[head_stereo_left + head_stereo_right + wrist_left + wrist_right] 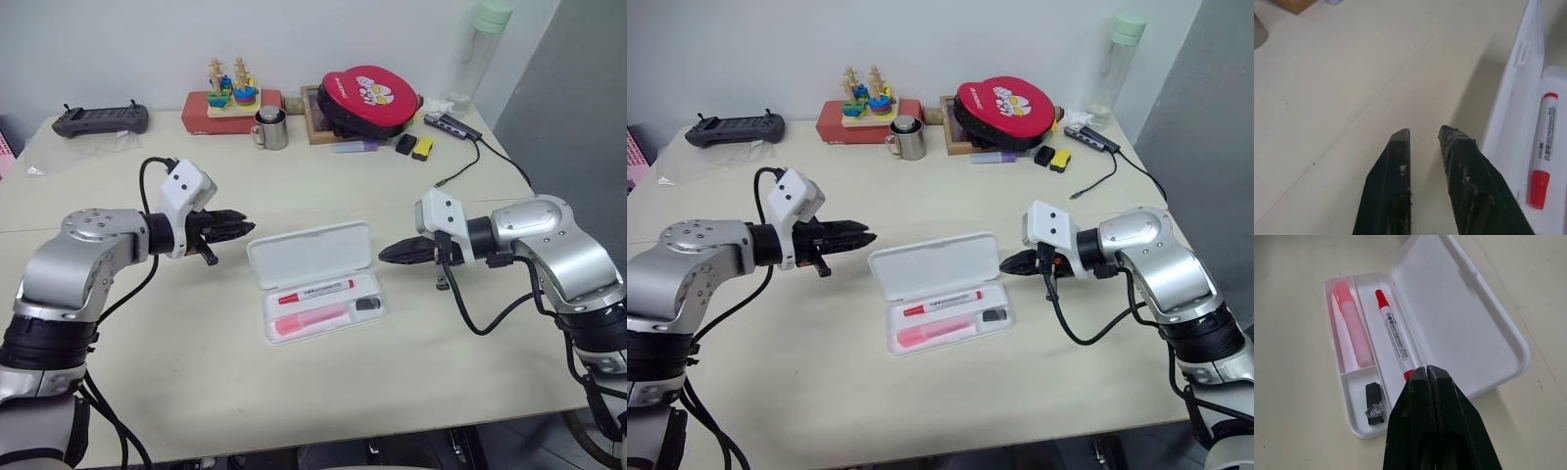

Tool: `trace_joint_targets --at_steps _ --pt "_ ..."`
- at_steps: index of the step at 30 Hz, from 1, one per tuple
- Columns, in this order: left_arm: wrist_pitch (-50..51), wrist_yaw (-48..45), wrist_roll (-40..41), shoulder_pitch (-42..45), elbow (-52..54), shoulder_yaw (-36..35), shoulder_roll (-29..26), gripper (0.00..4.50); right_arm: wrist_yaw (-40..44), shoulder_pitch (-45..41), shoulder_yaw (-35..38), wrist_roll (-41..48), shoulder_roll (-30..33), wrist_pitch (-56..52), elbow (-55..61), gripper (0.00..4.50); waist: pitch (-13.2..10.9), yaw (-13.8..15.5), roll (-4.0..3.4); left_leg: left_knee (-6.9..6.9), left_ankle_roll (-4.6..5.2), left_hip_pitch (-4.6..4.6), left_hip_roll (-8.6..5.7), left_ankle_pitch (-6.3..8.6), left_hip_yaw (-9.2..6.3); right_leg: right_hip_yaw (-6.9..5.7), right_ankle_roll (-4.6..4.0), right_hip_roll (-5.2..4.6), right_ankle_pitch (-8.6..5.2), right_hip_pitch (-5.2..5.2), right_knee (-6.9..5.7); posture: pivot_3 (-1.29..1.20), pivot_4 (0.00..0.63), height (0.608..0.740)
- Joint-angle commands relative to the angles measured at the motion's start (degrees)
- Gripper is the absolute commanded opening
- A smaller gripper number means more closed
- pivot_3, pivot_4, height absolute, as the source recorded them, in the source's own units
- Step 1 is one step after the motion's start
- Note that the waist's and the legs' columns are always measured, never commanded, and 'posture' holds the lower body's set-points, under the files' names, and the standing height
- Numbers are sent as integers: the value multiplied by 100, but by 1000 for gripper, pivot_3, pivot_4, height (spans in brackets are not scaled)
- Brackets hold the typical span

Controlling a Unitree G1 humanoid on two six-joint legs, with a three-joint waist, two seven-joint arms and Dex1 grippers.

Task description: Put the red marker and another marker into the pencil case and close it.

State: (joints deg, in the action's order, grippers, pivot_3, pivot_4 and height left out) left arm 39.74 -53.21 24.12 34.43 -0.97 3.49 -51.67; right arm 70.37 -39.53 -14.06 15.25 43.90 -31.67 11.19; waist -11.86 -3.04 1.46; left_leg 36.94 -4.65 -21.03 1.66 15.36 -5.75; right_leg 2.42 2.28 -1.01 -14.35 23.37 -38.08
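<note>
The white pencil case (309,253) lies open mid-table, its lid tilted up behind the tray. In the tray's far slot is the red marker (315,290), white-barrelled with a red cap, also seen up close as the red marker (1396,335). The pink highlighter (309,319) lies in the near slot beside it. A small black item (1374,401) sits in the tray's end compartment. My left gripper (240,227) hovers just left of the lid, slightly open and empty. My right gripper (385,255) is shut and empty, pointing at the case's right end.
Along the back edge stand a red round pouch (370,98), a metal mug (271,128), a wooden stacking toy (232,93) on a red box, a black controller (101,119) and a bottle (487,49). A cable (460,174) trails at the back right.
</note>
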Motion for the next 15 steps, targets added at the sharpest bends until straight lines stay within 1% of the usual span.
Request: trace_joint_targets --at_steps 1,5,9,11,15 --pt "-271 -308 -274 357 -356 211 103 956 5 -76 167 90 69 7 201 0 0 0 0 0 0 0 0 0 0 0 0 0 0 0 0 0 150 740" --pt "-408 -508 -452 572 -628 345 206 956 -1 -65 165 96 76 0 225 0 0 -1 0 0 0 -3 0 0 0 0 -3 0 2 1 1 0 150 740" --pt "-466 -952 -560 958 -1103 564 407 956 -1 -57 165 94 83 12 241 0 0 0 0 0 0 -6 0 0 -2 -3 -2 0 1 5 -1 0 150 740" --pt "-479 -1278 -589 965 -1043 683 380 956 -12 -68 165 91 79 5 243 0 0 -3 0 1 0 -8 0 0 -1 -1 -3 0 2 5 1 0 150 740" --pt "-404 -1608 -618 928 -917 759 325 956 9 -72 184 119 115 -26 302 0 0 -16 0 0 0 -12 0 0 -1 -1 -4 0 2 13 -2 0 150 740"
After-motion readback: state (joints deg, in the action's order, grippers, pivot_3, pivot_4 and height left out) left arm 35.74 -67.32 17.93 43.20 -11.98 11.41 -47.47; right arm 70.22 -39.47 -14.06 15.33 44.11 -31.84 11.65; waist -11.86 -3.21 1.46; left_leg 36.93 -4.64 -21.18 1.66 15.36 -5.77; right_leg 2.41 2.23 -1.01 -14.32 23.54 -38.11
